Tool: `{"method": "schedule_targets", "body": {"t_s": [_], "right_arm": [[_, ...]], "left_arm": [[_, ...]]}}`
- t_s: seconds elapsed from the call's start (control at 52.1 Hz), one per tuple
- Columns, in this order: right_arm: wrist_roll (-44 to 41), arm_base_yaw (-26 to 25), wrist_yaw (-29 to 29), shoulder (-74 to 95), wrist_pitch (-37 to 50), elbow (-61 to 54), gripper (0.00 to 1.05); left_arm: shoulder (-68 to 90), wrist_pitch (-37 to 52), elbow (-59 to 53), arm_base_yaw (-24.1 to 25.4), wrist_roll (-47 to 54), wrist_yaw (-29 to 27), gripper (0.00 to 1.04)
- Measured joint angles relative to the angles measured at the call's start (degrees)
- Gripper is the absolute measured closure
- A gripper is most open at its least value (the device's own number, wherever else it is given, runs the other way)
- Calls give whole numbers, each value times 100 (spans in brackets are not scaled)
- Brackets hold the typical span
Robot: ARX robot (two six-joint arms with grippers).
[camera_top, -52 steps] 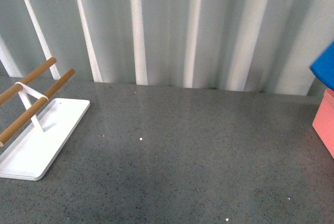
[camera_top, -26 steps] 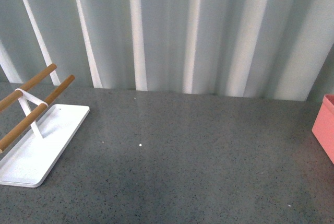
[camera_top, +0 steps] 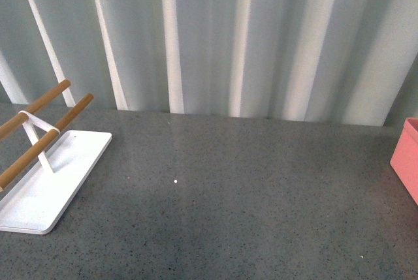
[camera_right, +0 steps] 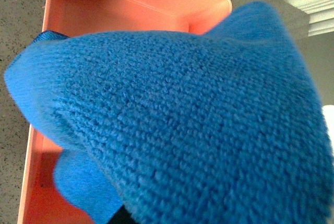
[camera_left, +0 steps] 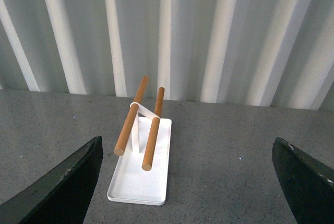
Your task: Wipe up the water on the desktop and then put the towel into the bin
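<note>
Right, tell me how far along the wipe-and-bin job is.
Wiping looks done: the desktop shows no visible water in the front view. In hand: the towel hangs over the open bin in the right wrist view, apparently not yet released. Left: drop it in. The left end effector is open and empty.

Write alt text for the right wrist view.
A bright blue towel fills most of the frame, very close to the camera, hanging over the open salmon-pink bin. Speckled grey desktop shows beside the bin.
</note>
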Motion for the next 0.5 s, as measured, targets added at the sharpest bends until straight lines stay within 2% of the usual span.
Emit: {"method": "schedule_targets", "body": {"t_s": [0.058,0.134,0.499], "right_arm": [[-13,-2,4,0,0,-2,76],[-17,-11,9,-9,7,-2,59],[-15,-11,9,-11,7,-2,5]], "left_arm": [[0,0,0,0,0,0,7],[0,0,0,0,0,0,7],[0,0,0,0,0,0,7]]}}
